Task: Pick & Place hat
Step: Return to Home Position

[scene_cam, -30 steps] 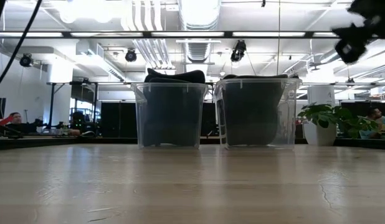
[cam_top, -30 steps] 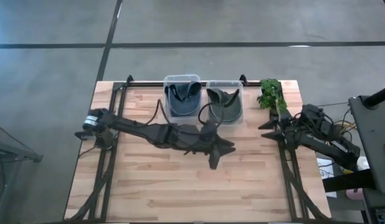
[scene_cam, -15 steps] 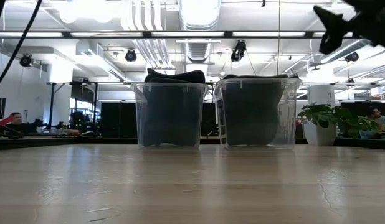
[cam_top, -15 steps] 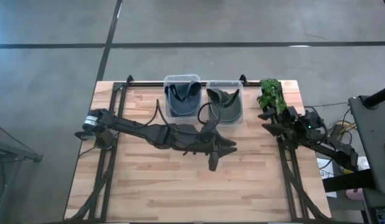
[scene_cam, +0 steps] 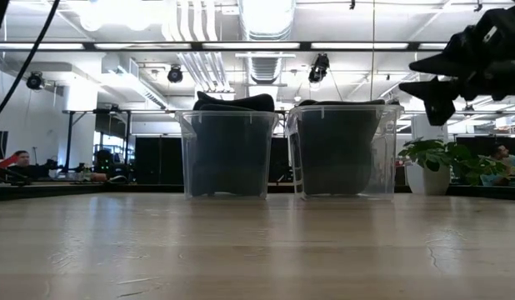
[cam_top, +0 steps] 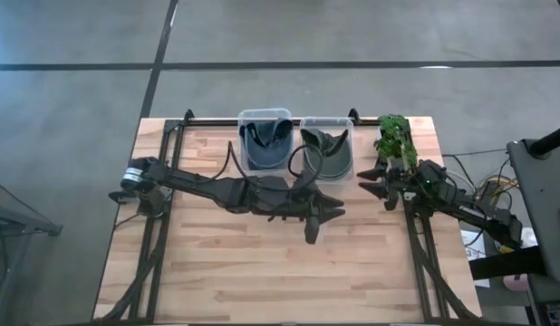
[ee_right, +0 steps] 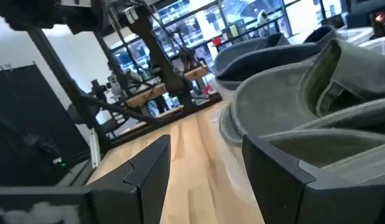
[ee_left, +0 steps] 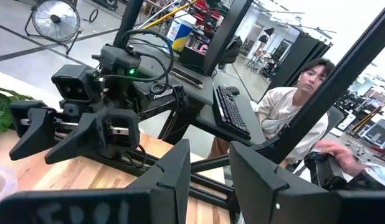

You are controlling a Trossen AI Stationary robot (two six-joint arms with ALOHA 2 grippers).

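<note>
Right end effector [cam_top: 374, 193] wide, empty, just beside right bin [cam_top: 327, 120] holding cap [cam_top: 323, 156], left end effector [cam_top: 327, 220] slightly open, nearby

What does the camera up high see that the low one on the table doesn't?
Only the high view shows the left gripper, open above the middle of the table, and looks down into the bins. Only the low view shows the ceiling lights and a person far back. Both show the left transparent bin, the right transparent bin, the potted plant and the open right gripper.
</note>
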